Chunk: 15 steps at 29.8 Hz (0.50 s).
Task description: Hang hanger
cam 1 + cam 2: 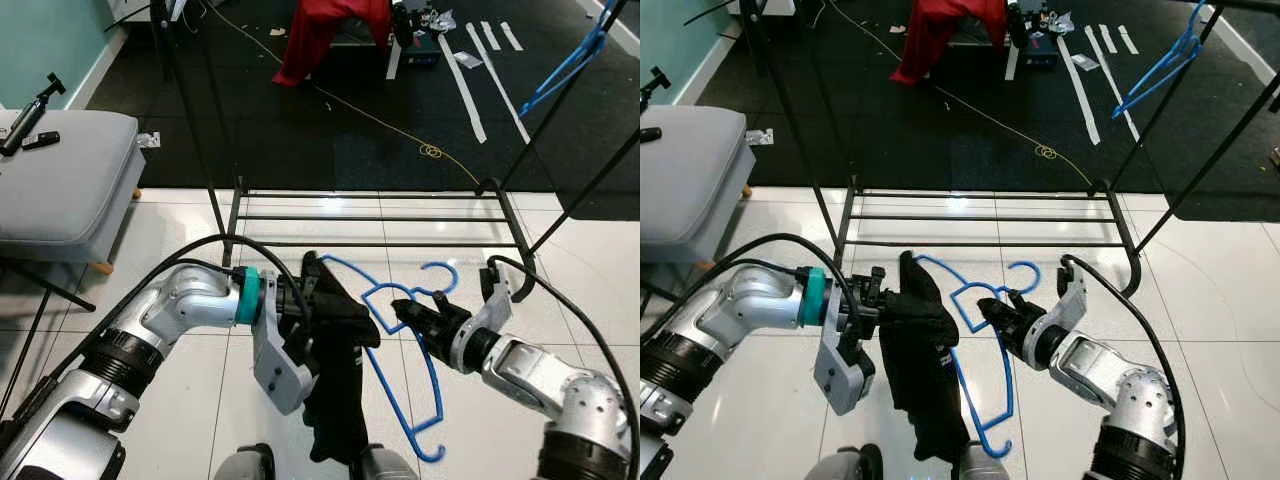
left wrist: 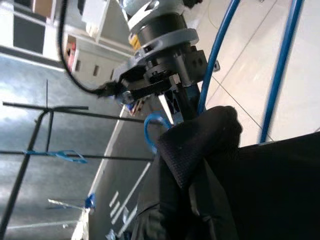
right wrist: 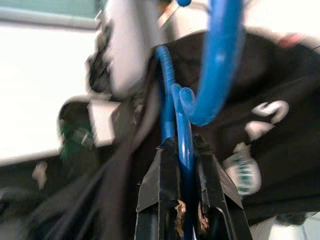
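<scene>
Held low over the white floor [image 1: 180, 230], just in front of the near foot of the clothes rack [image 1: 375, 218]: blue hanger [image 1: 400, 372], long axis running from the hook near the rack's bottom rails back toward the robot's feet, hook end pointing away and up. Pinched at the neck, just below the hook, by the right gripper [image 1: 402, 312], fingers [image 3: 156, 186] narrow and clamped on the blue wire. Draped over the hanger's left shoulder, a black garment [image 1: 335, 375], bunched and gripped by the left gripper [image 1: 292, 305], closed tight on the cloth. Right arm nearer the hook, so likely the one to lead it. High at the far right, the rack's top bar [image 1: 1230, 6] with another blue hanger [image 1: 1160, 62] already on it, well apart from and above the hook [image 1: 441, 275]; probably a long lift up and forward needed, hook turned to face the bar
</scene>
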Motion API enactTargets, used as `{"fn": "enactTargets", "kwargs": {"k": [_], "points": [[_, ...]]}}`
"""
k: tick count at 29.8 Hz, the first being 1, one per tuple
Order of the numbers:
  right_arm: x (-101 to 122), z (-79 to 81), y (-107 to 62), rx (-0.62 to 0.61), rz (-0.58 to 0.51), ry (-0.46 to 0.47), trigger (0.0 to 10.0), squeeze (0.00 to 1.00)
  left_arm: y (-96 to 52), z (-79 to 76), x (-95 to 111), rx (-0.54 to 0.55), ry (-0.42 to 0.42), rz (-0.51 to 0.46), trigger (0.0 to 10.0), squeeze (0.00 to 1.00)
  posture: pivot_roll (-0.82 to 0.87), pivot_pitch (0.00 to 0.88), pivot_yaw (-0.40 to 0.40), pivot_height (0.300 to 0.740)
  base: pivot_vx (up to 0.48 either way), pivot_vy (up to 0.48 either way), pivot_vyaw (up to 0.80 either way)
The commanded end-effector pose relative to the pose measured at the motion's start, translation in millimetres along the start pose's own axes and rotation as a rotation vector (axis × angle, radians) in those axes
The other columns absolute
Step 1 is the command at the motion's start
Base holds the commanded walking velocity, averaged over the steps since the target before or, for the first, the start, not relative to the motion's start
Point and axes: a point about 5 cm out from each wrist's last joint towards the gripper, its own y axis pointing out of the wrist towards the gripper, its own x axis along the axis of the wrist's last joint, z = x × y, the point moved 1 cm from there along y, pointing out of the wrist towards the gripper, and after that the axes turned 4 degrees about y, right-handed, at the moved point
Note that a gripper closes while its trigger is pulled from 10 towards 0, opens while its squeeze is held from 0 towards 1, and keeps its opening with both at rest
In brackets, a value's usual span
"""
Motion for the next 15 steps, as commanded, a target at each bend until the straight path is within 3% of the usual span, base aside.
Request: {"fn": "enactTargets", "kwargs": {"k": [1,4,5,6,7,8,9,10,12,13,15], "points": [[-5.0,0.9,-1.3,0.026,0.029,0.003,10.0,0.0,2.0,0.5,2.9,0.001,0.016,-0.028,10.0,0.0,-0.09,0.116,0.055,0.74,0.0,0.0,0.0],[-3.2,-5.5,-3.2,-0.008,0.038,0.033,10.0,0.0,2.2,0.7,3.4,-0.012,0.029,-0.041,10.0,0.0,-0.09,0.117,0.053,0.74,0.0,0.0,0.0],[-6.0,-16.8,-9.5,-0.183,0.114,-0.22,10.0,0.0,1.8,-1.0,1.7,-0.035,0.025,-0.039,10.0,0.0,-0.09,0.12,0.054,0.74,0.0,0.0,0.0],[-9.1,-21.7,-11.9,-0.253,0.154,-0.356,10.0,0.0,1.6,-1.8,0.8,-0.043,0.02,-0.036,10.0,0.0,-0.09,0.12,0.054,0.74,0.0,0.0,0.0],[-8.6,-29.0,-13.8,-0.335,0.182,-0.566,10.0,0.0,1.2,-2.1,-2.1,-0.04,-0.001,-0.017,10.0,0.0,-0.1,0.121,0.055,0.74,0.0,0.0,0.0],[-8.6,-29.0,-13.8,-0.335,0.182,-0.566,10.0,0.0,1.2,-2.1,-2.1,-0.04,-0.001,-0.017,10.0,0.0,-0.1,0.121,0.055,0.74,0.0,0.0,0.0],[-8.9,-33.2,-15.0,-0.37,0.204,-0.701,10.0,0.0,0.9,-2.2,-4.1,-0.036,-0.015,-0.003,10.0,0.0,-0.09,0.121,0.055,0.74,0.0,0.0,0.0],[-8.9,-33.2,-15.0,-0.37,0.204,-0.701,10.0,0.0,0.9,-2.2,-4.1,-0.036,-0.015,-0.003,10.0,0.0,-0.09,0.121,0.055,0.74,0.0,0.0,0.0],[-2.4,-36.2,-15.8,-0.39,0.196,-0.925,10.0,0.0,-0.3,-1.5,-9.9,-0.019,-0.053,0.039,10.0,0.0,-0.09,0.121,0.055,0.74,0.0,0.0,0.0],[-2.4,-36.2,-15.8,-0.39,0.196,-0.925,10.0,0.0,-0.3,-1.5,-9.9,-0.019,-0.053,0.039,10.0,0.0,-0.09,0.121,0.055,0.74,0.0,0.0,0.0],[8.6,-38.7,-19.7,-0.433,0.189,-1.105,10.0,0.0,-3.3,-0.9,-15.1,-0.022,-0.067,0.07,10.0,0.0,-0.09,0.125,0.053,0.74,0.0,0.0,0.0]]}}
